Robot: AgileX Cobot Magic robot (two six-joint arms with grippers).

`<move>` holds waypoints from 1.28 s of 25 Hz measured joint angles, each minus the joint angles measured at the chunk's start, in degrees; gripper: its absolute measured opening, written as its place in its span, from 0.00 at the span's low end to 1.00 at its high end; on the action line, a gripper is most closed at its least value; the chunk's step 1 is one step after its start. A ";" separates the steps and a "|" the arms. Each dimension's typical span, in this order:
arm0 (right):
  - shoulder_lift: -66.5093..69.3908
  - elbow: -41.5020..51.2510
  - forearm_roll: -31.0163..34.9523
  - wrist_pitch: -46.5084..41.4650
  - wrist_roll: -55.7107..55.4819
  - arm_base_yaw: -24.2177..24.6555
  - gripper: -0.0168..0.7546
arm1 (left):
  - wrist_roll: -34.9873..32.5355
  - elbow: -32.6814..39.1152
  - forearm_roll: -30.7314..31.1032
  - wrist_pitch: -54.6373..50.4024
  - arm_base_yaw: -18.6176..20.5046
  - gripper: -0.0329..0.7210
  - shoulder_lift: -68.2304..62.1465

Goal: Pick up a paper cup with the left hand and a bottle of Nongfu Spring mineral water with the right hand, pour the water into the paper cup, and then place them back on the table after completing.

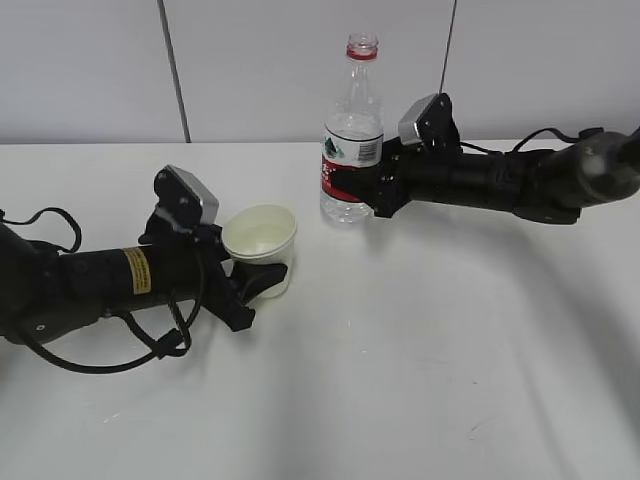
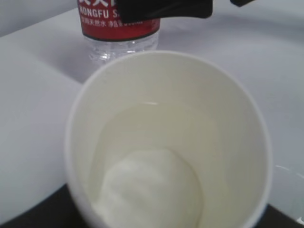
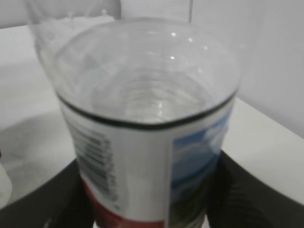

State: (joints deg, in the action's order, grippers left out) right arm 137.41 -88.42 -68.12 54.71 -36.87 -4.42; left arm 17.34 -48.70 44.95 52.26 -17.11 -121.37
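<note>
Paper cup (image 1: pixel 260 244), off-white w/ smooth matte walls and a round rim, is held tilted close to the white table (image 1: pixel 420 360), clasped low on its side by the left hand (image 1: pixel 252 283), a black two-finger gripper on a thick arm w/ yellow sticker (image 1: pixel 136 270); fingers closed around the cup's lower wall. Just behind and to the right, a clear plastic bottle (image 1: pixel 352 140), ribbed at the base, red-and-white label, red ring at the open neck, no cap, is held upright just above the table, gripped around the label band by the right hand (image 1: pixel 368 186), jaws closed on it from the right. Cup and bottle are near each other, not touching. Left wrist view looks down into the cup (image 2: pixel 166 142): a shallow pool of clear liquid over the pale round bottom, w/ the bottle's (image 2: pixel 118 28) red label behind, crossed by a dark gripper finger. Right wrist view shows the bottle (image 3: pixel 142 123) up close: barcode, blue-and-white label panel, water line inside, dark fingers on both sides at the bottom.
</note>
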 joint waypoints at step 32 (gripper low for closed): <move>3.07 -0.11 -3.69 4.18 0.98 0.00 0.86 | 1.43 -0.48 8.22 1.15 2.86 0.72 -0.74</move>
State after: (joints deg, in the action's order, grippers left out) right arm 140.48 -88.53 -71.81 58.88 -35.89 -4.42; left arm 18.76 -49.18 53.17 53.41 -14.25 -122.11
